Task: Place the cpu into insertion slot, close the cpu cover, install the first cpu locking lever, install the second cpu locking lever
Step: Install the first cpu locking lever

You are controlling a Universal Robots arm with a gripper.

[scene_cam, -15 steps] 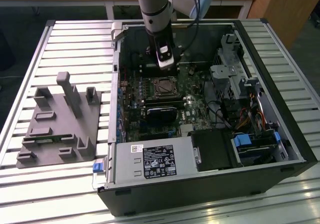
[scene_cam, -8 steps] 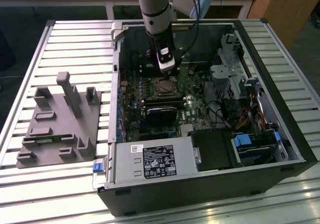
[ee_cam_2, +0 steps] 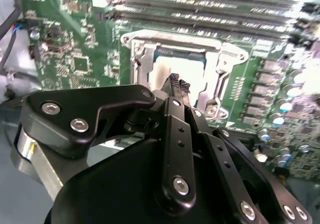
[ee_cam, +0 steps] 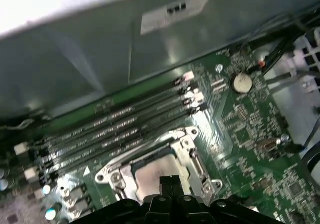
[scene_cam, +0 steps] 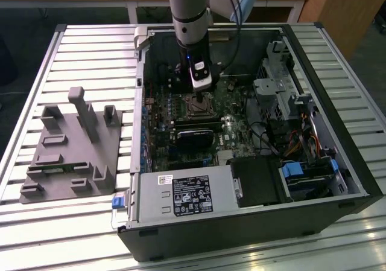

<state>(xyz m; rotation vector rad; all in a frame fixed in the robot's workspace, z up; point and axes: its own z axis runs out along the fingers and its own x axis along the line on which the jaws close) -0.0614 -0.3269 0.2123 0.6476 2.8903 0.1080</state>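
One arm (scene_cam: pixel 188 11) with one gripper (scene_cam: pixel 199 91) is being seen in the exterior view. One open case (scene_cam: pixel 241 238) is being carried by one slatted table (scene_cam: pixel 90 47), and one grey fixture (scene_cam: pixel 66 150) is being seen at the exterior view's left. Inside the case, one motherboard (scene_cam: pixel 161 111), one black card (scene_cam: pixel 196 133) and one white-labelled box (scene_cam: pixel 181 195) are being counted. In the first wrist view, four memory slots (ee_cam: pixel 120 119), one coin battery (ee_cam: pixel 243 83), one cpu (ee_cam: pixel 150 176) and one cover (ee_cam: pixel 192 156) are being counted.
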